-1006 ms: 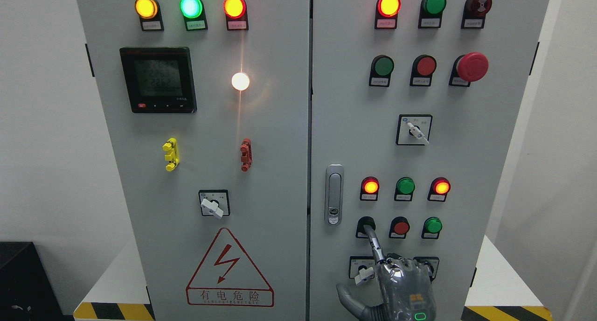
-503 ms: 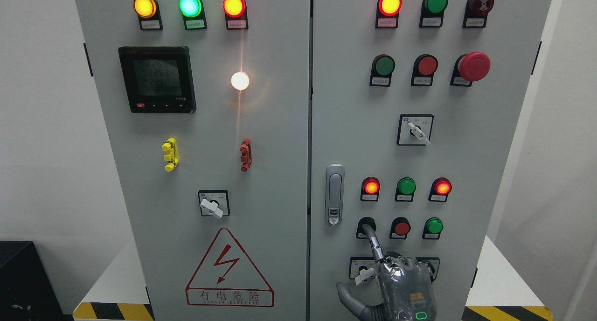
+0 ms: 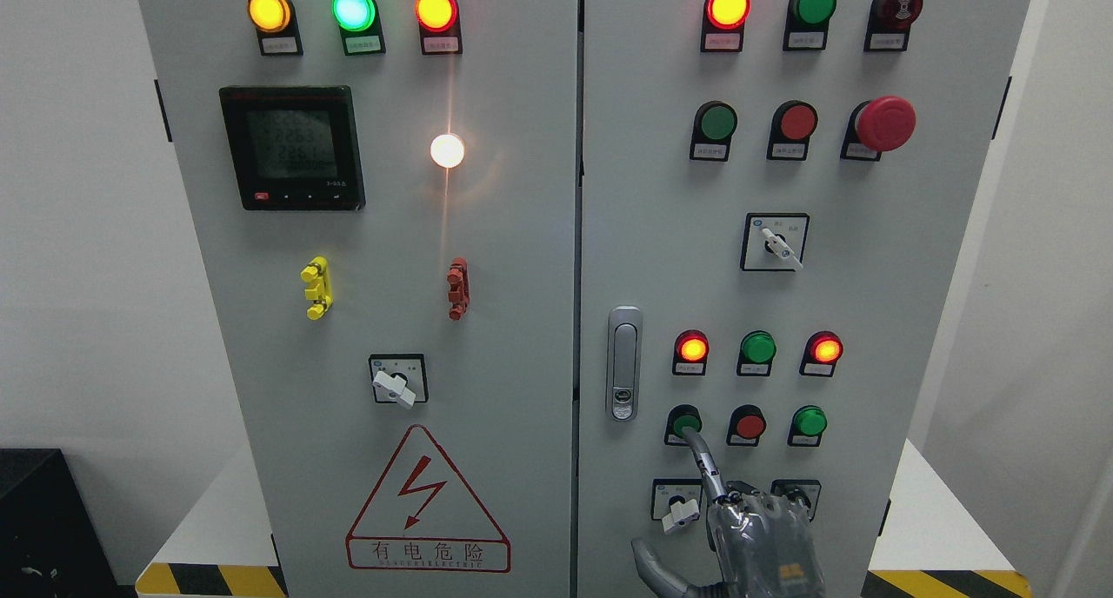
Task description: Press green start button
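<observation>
Pointing right hand [image 3: 765, 537] index at green button's [image 3: 686, 422] lower edge, other fingers curled, holding nothing.

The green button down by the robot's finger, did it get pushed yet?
The right hand has reached up to the panel, forefinger out. The fingertip sits at the lower edge of the green button, whose green face shows above it. These pictures cannot confirm a press. If none registered, pressing remains, then lowering the arm.

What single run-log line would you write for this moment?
phase: press | right hand: index fingertip at green start button, button partly showing | left hand: out of view | panel: shut
</observation>
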`<act>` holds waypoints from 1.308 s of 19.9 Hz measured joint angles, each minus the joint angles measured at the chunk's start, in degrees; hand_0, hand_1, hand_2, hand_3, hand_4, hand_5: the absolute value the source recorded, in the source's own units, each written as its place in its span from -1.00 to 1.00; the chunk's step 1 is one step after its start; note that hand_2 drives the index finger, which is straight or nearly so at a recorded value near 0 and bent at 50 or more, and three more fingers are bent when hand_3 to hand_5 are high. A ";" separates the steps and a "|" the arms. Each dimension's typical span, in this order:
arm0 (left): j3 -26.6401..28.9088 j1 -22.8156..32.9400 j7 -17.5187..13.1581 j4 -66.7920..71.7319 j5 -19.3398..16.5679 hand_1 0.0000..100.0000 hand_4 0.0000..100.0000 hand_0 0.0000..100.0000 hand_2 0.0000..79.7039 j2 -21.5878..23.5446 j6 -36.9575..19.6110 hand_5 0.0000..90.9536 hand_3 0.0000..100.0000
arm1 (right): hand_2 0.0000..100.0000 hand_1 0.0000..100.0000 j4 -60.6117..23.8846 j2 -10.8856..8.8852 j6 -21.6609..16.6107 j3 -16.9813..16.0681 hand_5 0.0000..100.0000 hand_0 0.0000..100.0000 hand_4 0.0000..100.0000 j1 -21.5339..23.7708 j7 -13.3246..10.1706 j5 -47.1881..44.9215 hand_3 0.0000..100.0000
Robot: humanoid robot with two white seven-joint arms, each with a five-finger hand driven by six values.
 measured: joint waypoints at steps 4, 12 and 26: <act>0.00 0.00 0.01 0.00 0.00 0.11 -1.00 -0.76 -1.00 0.00 0.00 -1.00 -1.00 | -1.00 -0.27 -2.24 -0.01 -0.20 -0.21 0.59 -0.62 0.55 1.81 0.22 -5.42 0.65; 0.00 0.01 0.02 0.00 0.00 0.11 -1.00 -0.76 -1.00 0.00 -0.01 -1.00 -1.00 | -1.00 -0.32 -5.87 -0.03 0.33 -0.49 0.12 -0.73 0.09 5.52 2.41 -21.55 0.10; 0.00 0.01 0.11 0.00 0.00 0.11 -1.00 -0.76 -1.00 0.00 -0.02 -1.00 -1.00 | -1.00 -0.65 -10.11 -0.13 4.12 -0.65 -1.00 -1.00 -1.00 11.15 12.71 -54.86 -0.87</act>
